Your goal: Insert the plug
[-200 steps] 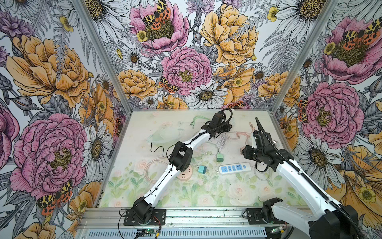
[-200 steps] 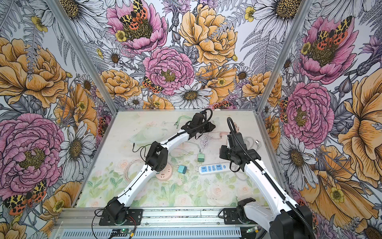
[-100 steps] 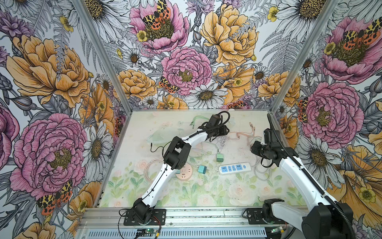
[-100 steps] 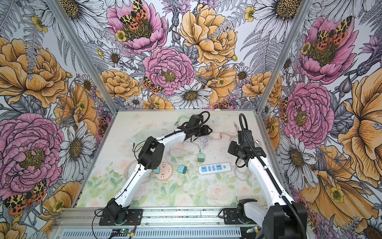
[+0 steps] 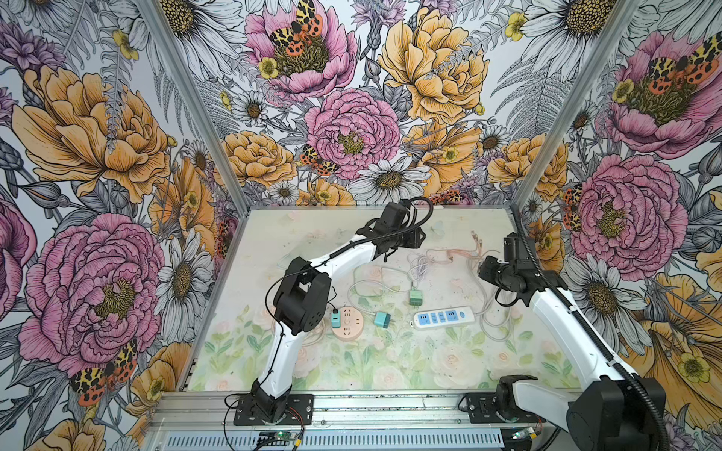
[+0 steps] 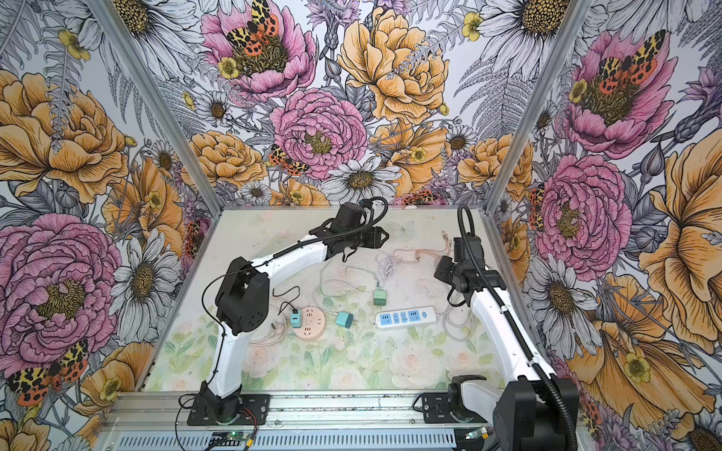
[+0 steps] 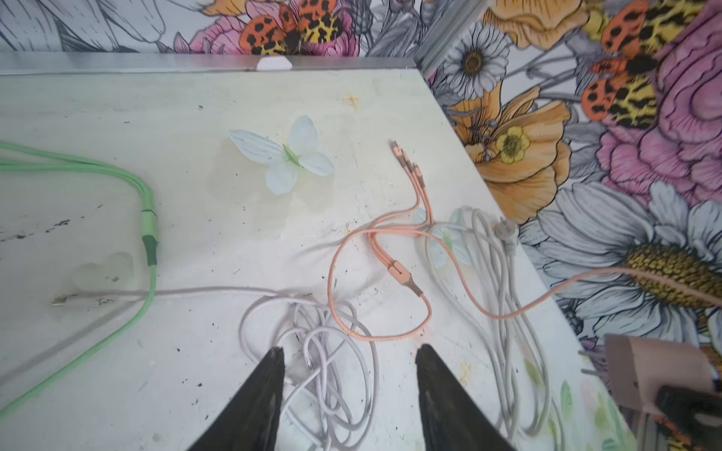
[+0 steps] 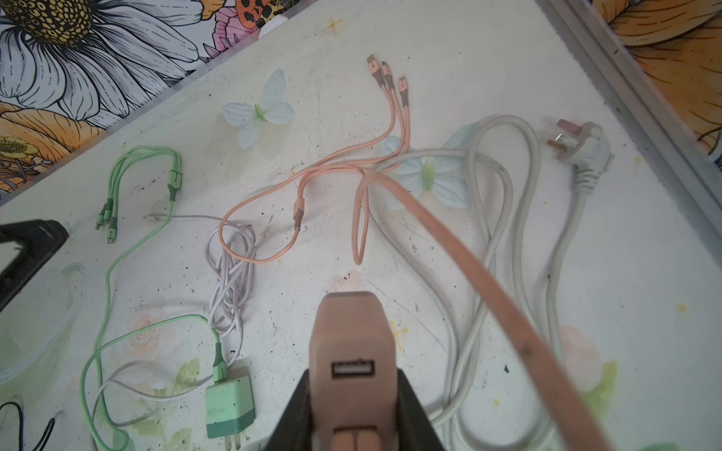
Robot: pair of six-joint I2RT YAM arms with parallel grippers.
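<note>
The table (image 5: 429, 371) spreads beneath both your grippers. Your left gripper (image 7: 351, 347) stands roughly half open and empty, hanging over the white cable coil (image 7: 316, 351). Your right gripper (image 8: 353, 394) is clamped around the pink charger (image 8: 351, 332), whose empty USB port faces the wrist camera. The white power strip (image 5: 444, 317) lies apart from that gripper, back toward its arm's base. A pink cable (image 8: 469, 269) passes close beside the held charger.
</note>
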